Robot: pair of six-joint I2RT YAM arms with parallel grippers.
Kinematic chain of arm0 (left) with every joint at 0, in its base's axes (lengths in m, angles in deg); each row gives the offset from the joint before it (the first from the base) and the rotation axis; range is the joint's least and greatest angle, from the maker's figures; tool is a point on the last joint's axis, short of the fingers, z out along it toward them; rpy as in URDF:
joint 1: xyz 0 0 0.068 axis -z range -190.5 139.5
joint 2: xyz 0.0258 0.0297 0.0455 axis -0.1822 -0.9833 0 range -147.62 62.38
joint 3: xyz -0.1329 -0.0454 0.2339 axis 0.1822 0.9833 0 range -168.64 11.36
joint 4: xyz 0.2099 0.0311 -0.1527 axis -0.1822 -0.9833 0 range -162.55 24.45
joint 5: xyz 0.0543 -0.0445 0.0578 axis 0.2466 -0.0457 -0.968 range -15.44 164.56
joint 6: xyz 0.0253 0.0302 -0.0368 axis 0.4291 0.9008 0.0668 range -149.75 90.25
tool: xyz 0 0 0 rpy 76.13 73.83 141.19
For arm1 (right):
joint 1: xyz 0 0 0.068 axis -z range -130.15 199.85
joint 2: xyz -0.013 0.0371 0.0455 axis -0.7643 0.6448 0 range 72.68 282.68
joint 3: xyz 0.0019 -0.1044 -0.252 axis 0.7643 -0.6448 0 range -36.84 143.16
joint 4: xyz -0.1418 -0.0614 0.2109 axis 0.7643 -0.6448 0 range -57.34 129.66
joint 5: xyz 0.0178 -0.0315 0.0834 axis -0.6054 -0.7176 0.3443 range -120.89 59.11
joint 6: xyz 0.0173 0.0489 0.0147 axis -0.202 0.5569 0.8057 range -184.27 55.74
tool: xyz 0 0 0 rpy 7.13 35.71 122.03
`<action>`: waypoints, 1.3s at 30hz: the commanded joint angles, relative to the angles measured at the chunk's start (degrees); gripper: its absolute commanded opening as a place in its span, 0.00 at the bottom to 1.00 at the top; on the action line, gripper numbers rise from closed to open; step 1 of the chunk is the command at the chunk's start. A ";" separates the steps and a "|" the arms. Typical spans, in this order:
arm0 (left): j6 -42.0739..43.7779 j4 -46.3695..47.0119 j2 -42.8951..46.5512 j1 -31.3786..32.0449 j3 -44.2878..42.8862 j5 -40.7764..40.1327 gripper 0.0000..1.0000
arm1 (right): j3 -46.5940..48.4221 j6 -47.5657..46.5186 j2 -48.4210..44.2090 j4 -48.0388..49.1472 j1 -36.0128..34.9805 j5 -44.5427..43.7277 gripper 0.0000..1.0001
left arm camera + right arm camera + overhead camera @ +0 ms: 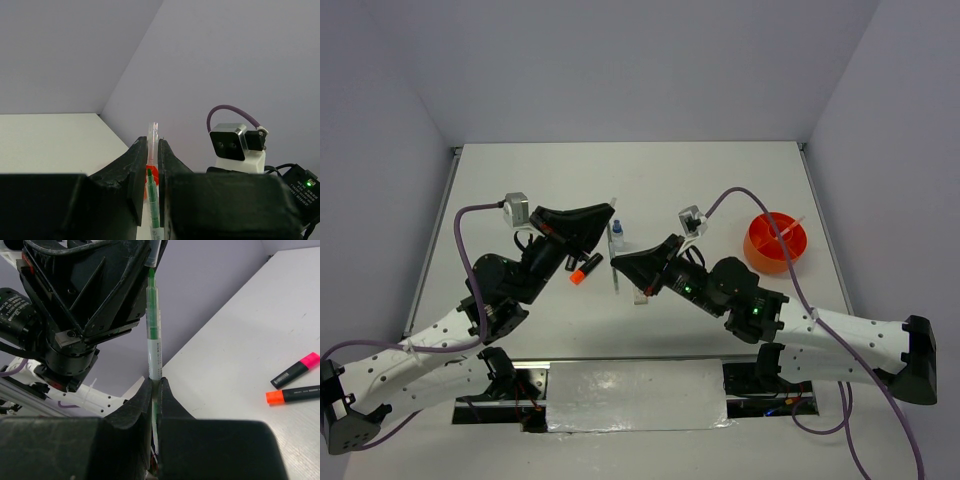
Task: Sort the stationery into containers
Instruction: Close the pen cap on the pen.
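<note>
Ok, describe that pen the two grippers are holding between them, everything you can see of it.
The pen is thin, with a clear-whitish plastic barrel, dark printed lettering and a green core ending in a green tip. It is held in mid-air. The right gripper is shut on the barrel's middle; the left gripper pinches a clear cap at the tip end. Whether the cap is fully off, I cannot tell.
</note>
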 commanded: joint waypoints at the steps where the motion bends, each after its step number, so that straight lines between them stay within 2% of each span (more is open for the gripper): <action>1: 0.46 3.89 0.23 -0.11 0.66 -0.39 0.00 | 3.48 -1.06 -0.55 1.00 -0.63 -0.89 0.00; 28: -0.24 6.62 0.32 -0.02 2.41 -0.57 0.00 | 4.27 -0.18 1.30 3.01 -0.55 -3.96 0.00; 39: -1.73 9.87 1.37 -0.02 4.87 -2.50 0.00 | 8.31 -2.46 4.29 4.77 -0.55 -3.53 0.00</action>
